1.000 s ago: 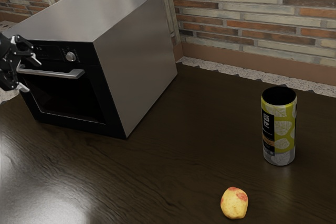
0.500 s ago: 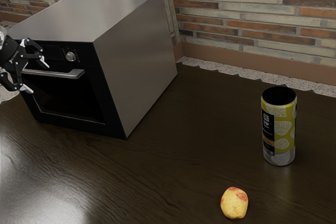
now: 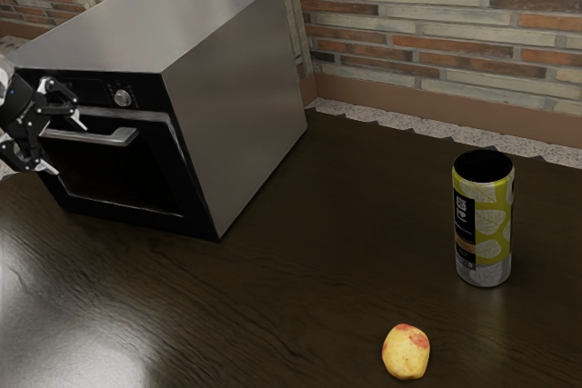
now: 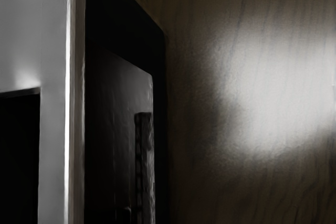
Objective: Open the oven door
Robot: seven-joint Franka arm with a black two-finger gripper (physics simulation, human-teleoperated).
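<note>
1 clear change: the oven door (image 3: 105, 170) has tipped slightly out from the oven (image 3: 238, 93) at its top, where it sat flush half a second ago, and its handle (image 3: 114, 137) has dropped with it. The pincer (image 3: 66, 146), at the exterior view's left, stands apart, its 2 fingers above and below the bar. Opening seems just begun; the door likely needs drawing outward and down towards the counter (image 3: 318, 224), without the bar slipping free.
</note>
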